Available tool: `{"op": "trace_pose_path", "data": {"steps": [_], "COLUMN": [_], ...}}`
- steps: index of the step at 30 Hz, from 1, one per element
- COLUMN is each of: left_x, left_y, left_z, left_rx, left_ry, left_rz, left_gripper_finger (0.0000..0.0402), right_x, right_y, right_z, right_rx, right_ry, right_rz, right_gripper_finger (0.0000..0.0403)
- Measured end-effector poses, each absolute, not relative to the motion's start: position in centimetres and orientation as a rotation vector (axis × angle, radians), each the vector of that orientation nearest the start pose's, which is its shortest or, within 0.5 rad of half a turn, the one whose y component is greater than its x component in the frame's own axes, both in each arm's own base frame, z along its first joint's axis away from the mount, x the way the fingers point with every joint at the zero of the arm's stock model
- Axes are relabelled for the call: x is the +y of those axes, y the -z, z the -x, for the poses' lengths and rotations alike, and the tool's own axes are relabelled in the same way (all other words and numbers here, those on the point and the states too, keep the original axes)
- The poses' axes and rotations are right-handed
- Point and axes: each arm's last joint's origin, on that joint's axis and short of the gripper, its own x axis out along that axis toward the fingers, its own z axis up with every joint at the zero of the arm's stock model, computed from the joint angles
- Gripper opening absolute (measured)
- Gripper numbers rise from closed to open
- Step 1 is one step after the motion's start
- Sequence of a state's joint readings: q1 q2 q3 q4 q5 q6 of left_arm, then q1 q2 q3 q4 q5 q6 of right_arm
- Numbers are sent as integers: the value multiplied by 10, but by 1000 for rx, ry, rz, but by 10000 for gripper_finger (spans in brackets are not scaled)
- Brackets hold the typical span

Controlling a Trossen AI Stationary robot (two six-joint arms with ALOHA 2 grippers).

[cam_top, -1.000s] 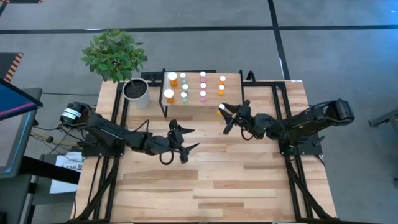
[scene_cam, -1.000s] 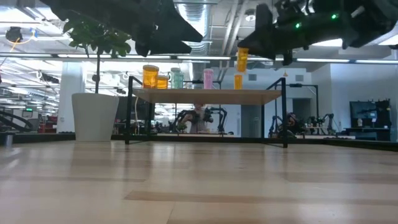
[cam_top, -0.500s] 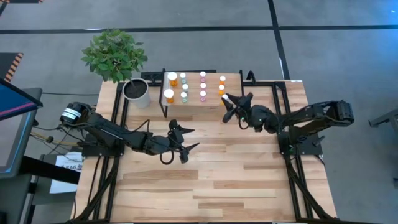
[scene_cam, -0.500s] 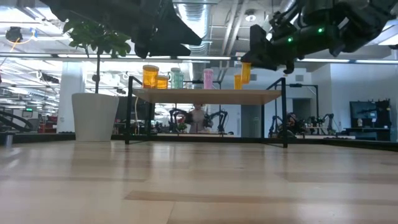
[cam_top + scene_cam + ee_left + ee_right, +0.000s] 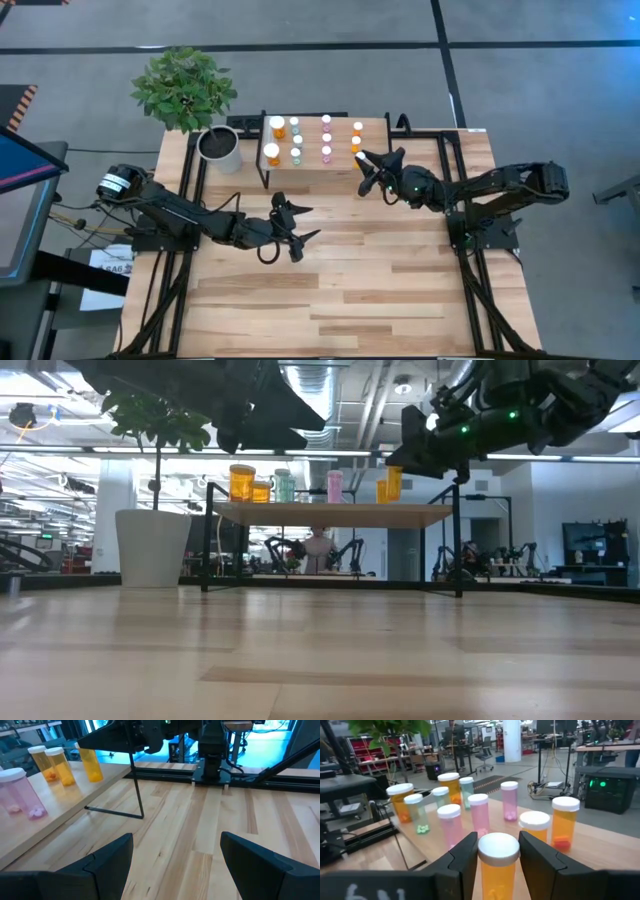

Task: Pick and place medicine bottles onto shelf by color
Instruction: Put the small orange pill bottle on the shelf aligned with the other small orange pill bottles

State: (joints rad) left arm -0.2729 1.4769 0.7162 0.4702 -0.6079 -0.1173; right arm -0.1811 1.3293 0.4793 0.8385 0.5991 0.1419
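Bottle in the right gripper is cut off by the picture edge, so only its white cap and orange upper body show. The fingers close on both its sides. It stands at the shelf's right front corner, beside other orange bottles. From above, its white cap shows at the gripper's tips. The left gripper hangs empty, jaws wide apart, over the table middle.

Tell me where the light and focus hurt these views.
Low view: bright ceiling lights behind leave both arms as dark silhouettes above the shelf. Right wrist view: the orange bottle between the right hand's fingers is soft, and the room behind is blurred. Left wrist view: blue glow behind.
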Motion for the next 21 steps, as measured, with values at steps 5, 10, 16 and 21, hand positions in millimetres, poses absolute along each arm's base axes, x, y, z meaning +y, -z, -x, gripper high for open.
{"op": "trace_pose_path", "data": {"steps": [5, 10, 16, 21], "left_x": [-65, -65, -65, -65], "left_y": [-215, -216, -216, -216], "left_z": [-295, -296, -296, -296], "left_rx": [238, 227, 227, 227], "left_ry": [-349, -349, -349, -349], "left_rz": [-5, 0, 0, 0], "left_gripper_finger": [290, 290, 290, 290], "right_x": [-66, -69, -70, -71], "right_y": [-215, -215, -224, -242], "right_z": [-247, -247, -253, -261], "right_rx": [-54, -50, -62, -110], "right_ry": [793, 780, 767, 724], "right_rz": [-145, -147, -159, -161], "right_gripper_finger": [153, 155, 152, 151]}}
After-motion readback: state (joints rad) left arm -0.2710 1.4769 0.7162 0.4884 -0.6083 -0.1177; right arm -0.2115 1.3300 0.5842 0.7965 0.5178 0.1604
